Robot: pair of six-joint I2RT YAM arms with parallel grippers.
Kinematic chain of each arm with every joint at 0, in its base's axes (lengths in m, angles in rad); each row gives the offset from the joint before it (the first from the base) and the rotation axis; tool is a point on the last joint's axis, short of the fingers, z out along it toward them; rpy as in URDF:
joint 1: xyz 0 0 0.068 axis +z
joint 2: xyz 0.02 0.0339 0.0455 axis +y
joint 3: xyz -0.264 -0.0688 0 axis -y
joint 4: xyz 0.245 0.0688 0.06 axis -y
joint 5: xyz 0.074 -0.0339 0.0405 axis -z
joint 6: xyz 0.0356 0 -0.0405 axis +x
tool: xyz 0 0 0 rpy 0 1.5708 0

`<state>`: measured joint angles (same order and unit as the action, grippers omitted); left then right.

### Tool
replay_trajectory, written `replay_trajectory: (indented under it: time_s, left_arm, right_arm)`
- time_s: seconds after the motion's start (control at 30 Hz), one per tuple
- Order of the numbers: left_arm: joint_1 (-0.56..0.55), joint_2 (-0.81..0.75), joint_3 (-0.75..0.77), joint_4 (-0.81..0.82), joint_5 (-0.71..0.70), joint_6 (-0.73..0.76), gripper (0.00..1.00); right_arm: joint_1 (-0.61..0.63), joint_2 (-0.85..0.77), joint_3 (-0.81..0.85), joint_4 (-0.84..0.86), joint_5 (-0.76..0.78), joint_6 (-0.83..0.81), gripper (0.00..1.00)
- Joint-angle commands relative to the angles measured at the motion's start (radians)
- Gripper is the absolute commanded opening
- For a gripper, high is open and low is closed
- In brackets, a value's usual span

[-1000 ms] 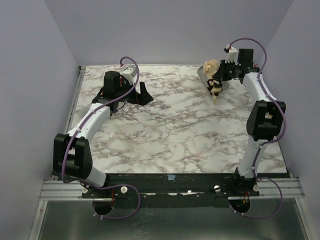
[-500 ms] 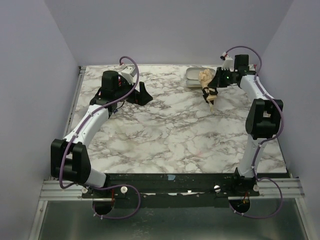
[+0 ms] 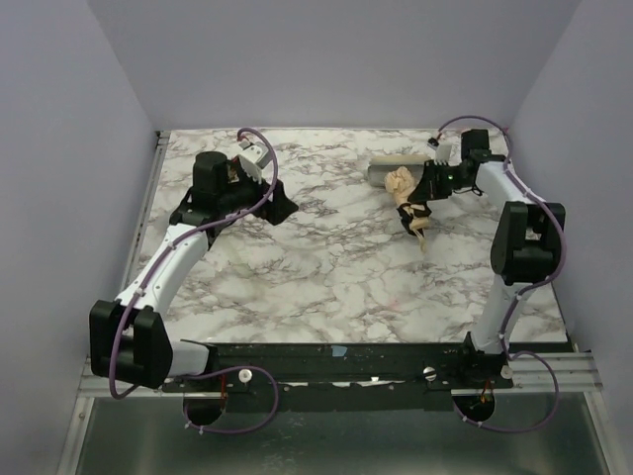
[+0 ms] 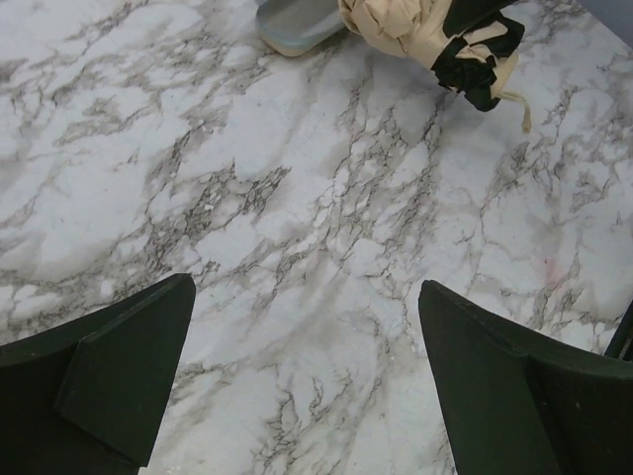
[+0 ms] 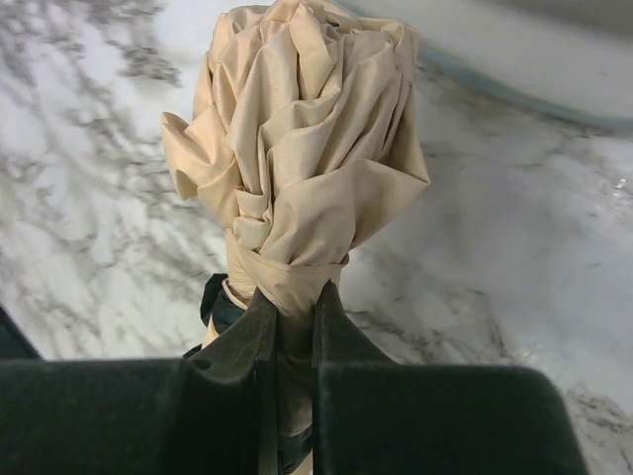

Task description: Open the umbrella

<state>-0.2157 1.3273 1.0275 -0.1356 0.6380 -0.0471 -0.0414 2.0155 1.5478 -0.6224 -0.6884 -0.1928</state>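
The umbrella (image 3: 408, 196) is folded, beige fabric bunched with black underside showing, held off the table at the back right. My right gripper (image 3: 427, 185) is shut on its wrapped middle; in the right wrist view the beige bundle (image 5: 297, 148) rises above my fingers (image 5: 293, 309), which pinch the strap-bound neck. It also shows in the left wrist view (image 4: 415, 35) at the top. My left gripper (image 3: 280, 206) is open and empty over the marble at the back left, its jaws wide apart in its wrist view (image 4: 307, 381).
A shallow grey-white tray (image 3: 386, 168) lies at the back just behind the umbrella; it also shows in the left wrist view (image 4: 297, 25) and the right wrist view (image 5: 534, 49). The marble table (image 3: 326, 267) is walled at the back and both sides.
My right gripper has carried the umbrella leftward and toward the near side, uncovering the tray. My left arm has swung its gripper a little toward the near side and upward.
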Motion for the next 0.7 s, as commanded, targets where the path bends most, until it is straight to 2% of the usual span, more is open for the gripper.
replay_trajectory:
  time_s: [0.0,0.13,0.23,0.3,0.4,0.53,0.67]
  left_arm:
    - [0.006,-0.075,-0.012,0.039,0.163,0.228,0.99]
    - [-0.009,-0.112,-0.024,0.029,0.246,0.342,0.99]
    - [-0.047,-0.122,-0.008,0.038,0.226,0.288,0.99]
    - [-0.079,-0.12,0.012,0.055,0.189,0.155,0.99]
    - [-0.142,-0.113,0.009,0.115,0.135,-0.104,0.99]
    - [-0.275,-0.069,0.018,0.152,0.025,-0.274,0.96]
    - [-0.32,0.029,0.07,0.198,0.011,-0.423,0.91]
  right_arm:
    - [0.013,-0.19,-0.035,0.007,-0.195,-0.008,0.0]
    - [0.041,-0.299,-0.108,0.116,-0.281,0.151,0.0]
    - [0.09,-0.392,-0.193,0.343,-0.282,0.407,0.0]
    - [0.113,-0.446,-0.259,0.526,-0.186,0.618,0.0]
    - [0.131,-0.489,-0.296,0.694,-0.001,0.822,0.0]
    - [0.146,-0.476,-0.259,0.72,0.177,0.999,0.0]
    - [0.171,-0.475,-0.211,0.696,0.279,1.073,0.0]
